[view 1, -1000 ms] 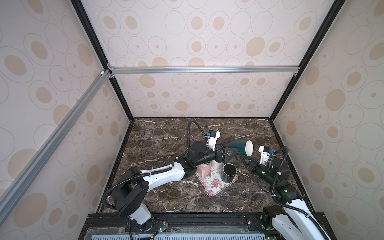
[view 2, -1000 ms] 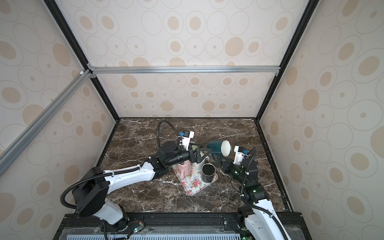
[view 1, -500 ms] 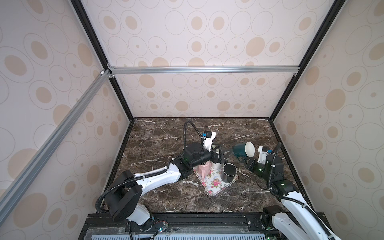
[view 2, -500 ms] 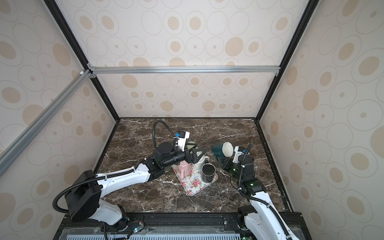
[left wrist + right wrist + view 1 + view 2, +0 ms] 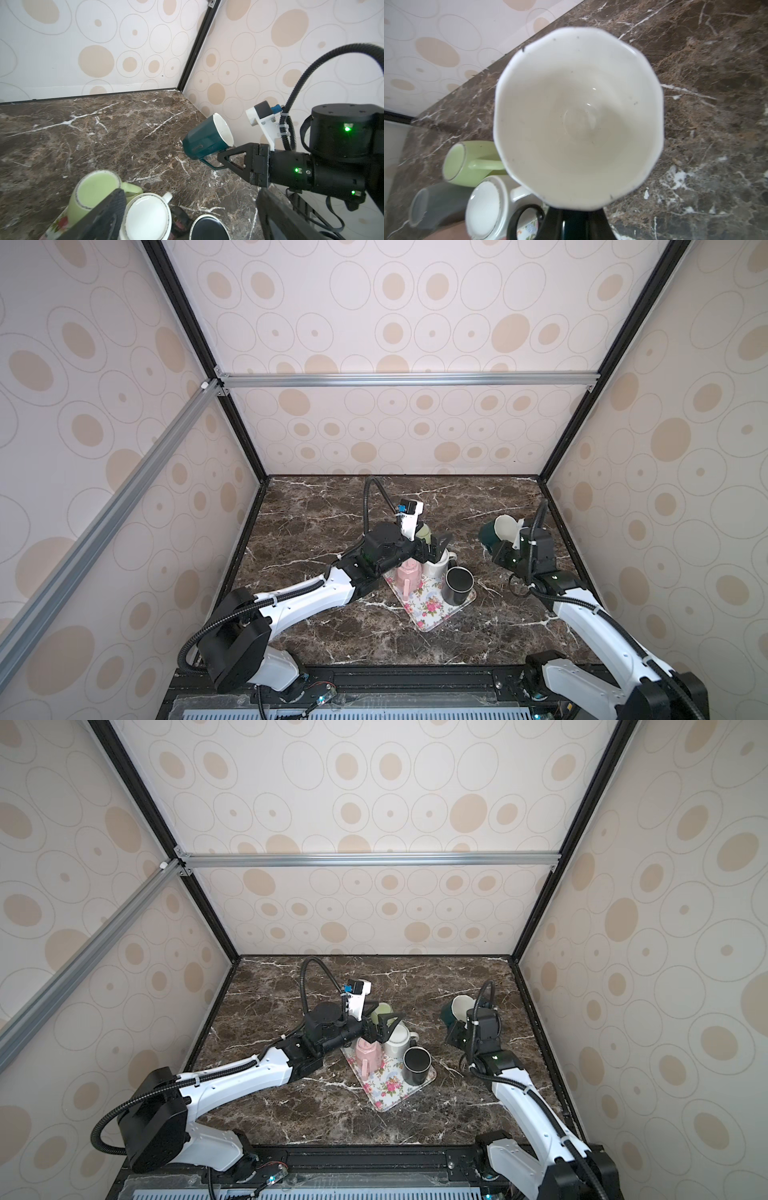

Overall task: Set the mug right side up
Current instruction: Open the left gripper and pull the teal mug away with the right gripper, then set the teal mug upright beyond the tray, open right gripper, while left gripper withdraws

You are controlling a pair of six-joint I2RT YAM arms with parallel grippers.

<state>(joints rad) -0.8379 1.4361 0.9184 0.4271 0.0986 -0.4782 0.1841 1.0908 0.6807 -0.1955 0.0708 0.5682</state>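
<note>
Gripping the teal mug [image 5: 488, 536] by its handle, your right gripper [image 5: 221, 156] holds it tilted above the marble [image 5: 332, 506], right of centre in a top view: mid-flip. Next, roll the wrist until the rim is level, then set it down. Meanwhile your left gripper [image 5: 437, 547] gapes over the tray [image 5: 432, 614].

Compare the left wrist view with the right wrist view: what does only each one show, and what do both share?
Only the left wrist view shows the teal mug from outside, tilted in the air, with the right gripper shut on its handle. Only the right wrist view looks straight into the mug's white inside. Both show the green mug, the white mug and the marble table.
</note>
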